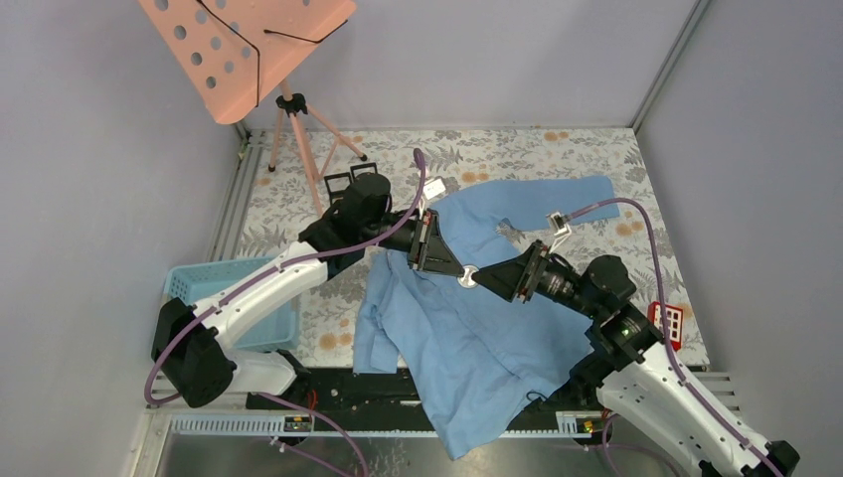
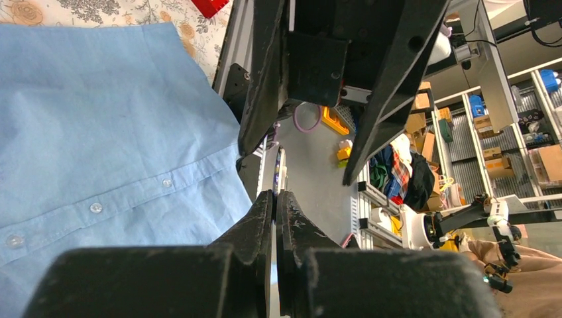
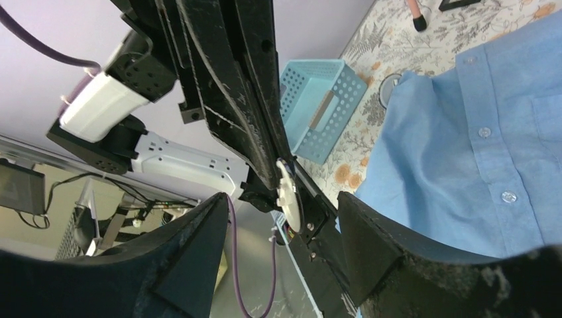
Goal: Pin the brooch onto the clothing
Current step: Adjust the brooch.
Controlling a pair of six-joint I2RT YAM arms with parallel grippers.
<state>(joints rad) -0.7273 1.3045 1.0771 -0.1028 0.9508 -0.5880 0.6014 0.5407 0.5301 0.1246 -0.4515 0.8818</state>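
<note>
The light blue shirt [image 1: 477, 338] lies spread on the flowered table, and its button placket shows in the left wrist view [image 2: 99, 119] and the right wrist view [image 3: 477, 132]. My left gripper [image 1: 459, 270] [image 2: 275, 193] is shut on the brooch [image 1: 467, 277], a small white round disc held above the shirt. The brooch shows edge-on between the pads in the left wrist view [image 2: 280, 173]. My right gripper [image 1: 487, 279] [image 3: 281, 197] is open, facing the left one, its fingers either side of the brooch [image 3: 287, 192] without touching it.
A light blue plastic basket [image 1: 214, 283] [image 3: 318, 106] stands at the left. A pink music stand [image 1: 249, 50] rises at the back left. A small red block [image 1: 671, 320] lies at the right edge. A small white camera mount sits on each gripper.
</note>
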